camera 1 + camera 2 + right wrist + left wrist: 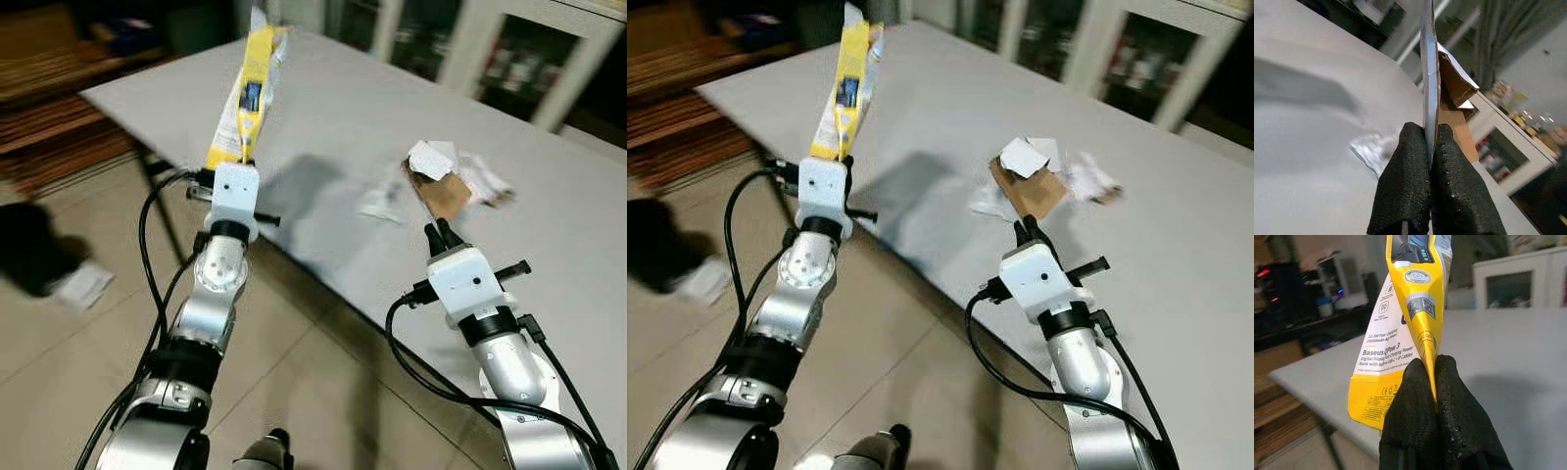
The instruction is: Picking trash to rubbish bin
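I've got left gripper point(241, 155) fingers pinched on yellow package point(251, 93), long axis toward 12 o'clock; right gripper point(438, 233) fingers clamp brown cardboard point(440, 193) over bench point(353, 108).

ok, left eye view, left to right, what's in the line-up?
Dark object on the floor → left gripper holding the yellow package → clear wrapper on the table → right gripper holding the brown cardboard → glass-door cabinet.

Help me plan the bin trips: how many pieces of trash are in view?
At least 4: a yellow package in the left gripper, brown cardboard in the right gripper, clear wrappers on the table, and a paper on the floor. More may be hidden.
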Motion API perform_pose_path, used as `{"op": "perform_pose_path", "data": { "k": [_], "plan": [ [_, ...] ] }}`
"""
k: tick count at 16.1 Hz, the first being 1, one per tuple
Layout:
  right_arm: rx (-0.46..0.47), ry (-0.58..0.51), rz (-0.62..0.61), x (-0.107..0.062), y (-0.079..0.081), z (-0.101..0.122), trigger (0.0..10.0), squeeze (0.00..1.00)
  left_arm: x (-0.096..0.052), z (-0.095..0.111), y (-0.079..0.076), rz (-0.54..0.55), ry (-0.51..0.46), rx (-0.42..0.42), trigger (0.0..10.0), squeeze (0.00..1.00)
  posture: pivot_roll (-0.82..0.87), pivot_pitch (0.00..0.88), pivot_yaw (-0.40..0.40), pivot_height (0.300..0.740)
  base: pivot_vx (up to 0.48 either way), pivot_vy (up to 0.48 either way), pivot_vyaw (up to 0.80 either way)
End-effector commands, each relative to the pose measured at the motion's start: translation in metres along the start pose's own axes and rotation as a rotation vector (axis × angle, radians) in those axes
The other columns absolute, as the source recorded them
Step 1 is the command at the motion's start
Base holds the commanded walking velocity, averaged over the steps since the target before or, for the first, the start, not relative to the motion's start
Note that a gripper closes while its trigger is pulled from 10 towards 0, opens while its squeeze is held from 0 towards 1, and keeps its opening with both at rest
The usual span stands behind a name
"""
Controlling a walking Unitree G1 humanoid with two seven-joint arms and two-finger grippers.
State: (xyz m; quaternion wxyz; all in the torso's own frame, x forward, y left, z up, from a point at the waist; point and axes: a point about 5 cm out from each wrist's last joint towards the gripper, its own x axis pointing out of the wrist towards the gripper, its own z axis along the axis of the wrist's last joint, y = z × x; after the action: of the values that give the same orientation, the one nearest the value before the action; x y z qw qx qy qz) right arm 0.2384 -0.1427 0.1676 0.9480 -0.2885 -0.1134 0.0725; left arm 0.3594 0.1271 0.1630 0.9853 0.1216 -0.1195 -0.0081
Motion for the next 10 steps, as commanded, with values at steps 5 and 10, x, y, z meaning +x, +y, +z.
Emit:
{"op": "perform_pose_path", "data": {
  "k": [5, 10],
  "plan": [
    [0.000, -0.018, -0.001, 0.0007, -0.0005, 0.0022, 10.0, 0.00, -0.0015, 0.0035, -0.0088, 0.000, 0.002, -0.008, 10.0, 0.00, 0.15, 0.082, -0.049, 0.740, 0.000, 0.000, 0.80],
    [-0.002, -0.018, -0.004, 0.0014, -0.0013, 0.0021, 10.0, 0.00, -0.0002, 0.0050, -0.0120, -0.013, 0.009, -0.019, 10.0, 0.00, 0.14, 0.079, -0.044, 0.740, 0.000, 0.000, 0.80]
  ]
}}
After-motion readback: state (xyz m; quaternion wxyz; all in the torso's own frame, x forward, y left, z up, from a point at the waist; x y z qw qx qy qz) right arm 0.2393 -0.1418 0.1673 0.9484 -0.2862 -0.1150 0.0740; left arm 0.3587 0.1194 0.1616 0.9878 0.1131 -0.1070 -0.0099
